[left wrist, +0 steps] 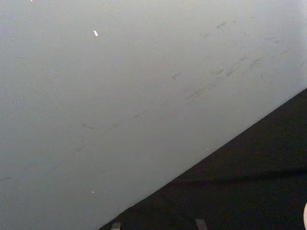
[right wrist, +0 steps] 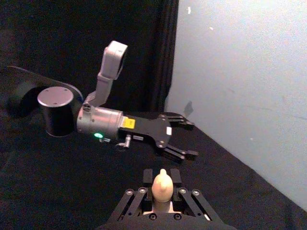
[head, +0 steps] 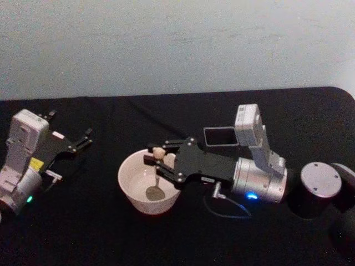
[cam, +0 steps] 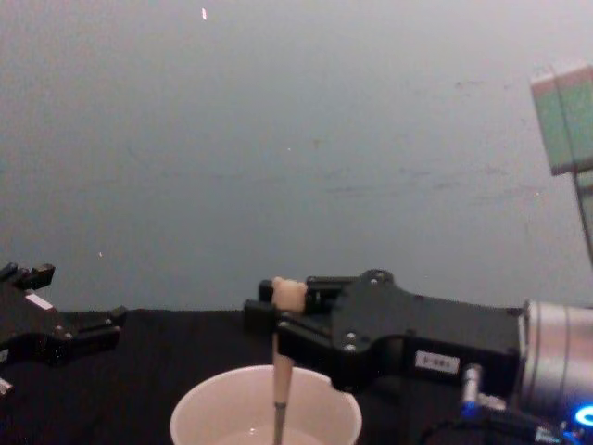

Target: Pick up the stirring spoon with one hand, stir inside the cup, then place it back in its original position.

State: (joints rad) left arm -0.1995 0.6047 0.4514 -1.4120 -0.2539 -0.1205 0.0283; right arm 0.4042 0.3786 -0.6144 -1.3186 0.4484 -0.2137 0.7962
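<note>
My right gripper (head: 152, 155) is shut on the cream handle of the stirring spoon (head: 157, 152), just under its bear-head top. The spoon hangs upright into the off-white cup (head: 126, 173), and its steel bowl (head: 154, 193) is low inside, near the cup's bottom. From the chest view the handle (cam: 278, 389) drops from the right gripper (cam: 273, 312) into the cup (cam: 206, 419). The right wrist view has the handle top (right wrist: 162, 186) between the fingers (right wrist: 147, 175). The dark grey square holder (head: 220, 136) stands behind the right arm. My left gripper (head: 86, 138) (cam: 79, 297) (right wrist: 189, 140) rests open at the far left.
A black cloth covers the table (head: 100, 233), which ends at a pale wall (head: 166, 44) close behind. A dark cylinder with a grey top (head: 320, 183) sits at the right edge. A thin cable (head: 227, 211) loops under the right wrist.
</note>
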